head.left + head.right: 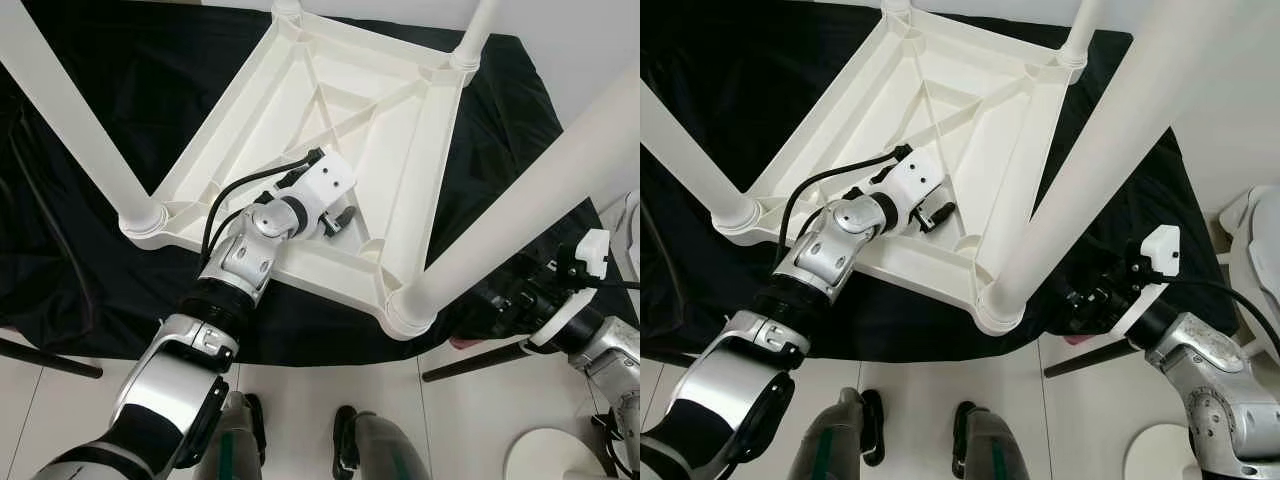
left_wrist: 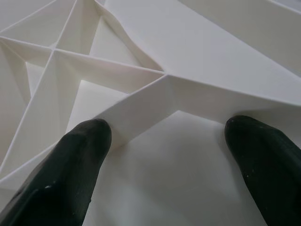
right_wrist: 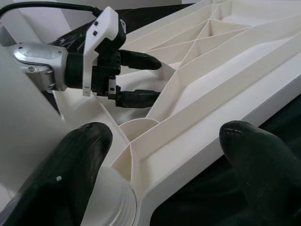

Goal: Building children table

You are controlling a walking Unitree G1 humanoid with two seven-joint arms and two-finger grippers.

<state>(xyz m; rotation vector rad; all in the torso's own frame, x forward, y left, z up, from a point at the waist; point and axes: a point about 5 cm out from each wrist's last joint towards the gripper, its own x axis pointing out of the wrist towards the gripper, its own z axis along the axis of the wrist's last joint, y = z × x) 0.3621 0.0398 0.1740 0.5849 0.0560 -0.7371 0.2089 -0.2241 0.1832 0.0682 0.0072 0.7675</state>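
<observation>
- Left eye view has the white plastic table (image 1: 330,120) lying upside down on a black cloth (image 1: 90,230) over a raised table, ribbed underside up, with four legs (image 1: 520,205) standing in its corner sockets.
- Ribs (image 2: 136,101) form a stiff lattice; the table looks light and rigid, its smooth plastic likely slippery, so a rib or rim edge would give the surest hold.
- Left gripper (image 1: 338,213) is inside the frame near the front rim, fingers (image 2: 70,165) spread wide, astride a rib junction and holding nothing.
- Right gripper (image 3: 160,155) sits low beside the near right leg, by the corner socket (image 1: 408,310); its fingers (image 3: 75,169) are wide apart, one on either side of that corner, gripping nothing.
- Legs are long and would lever hard on the sockets, so pressing near the socket seems safer than pushing high up.
- Pale tile floor (image 1: 300,420) lies beyond the cloth, and the robot's feet (image 1: 350,440) stand at the near edge.
</observation>
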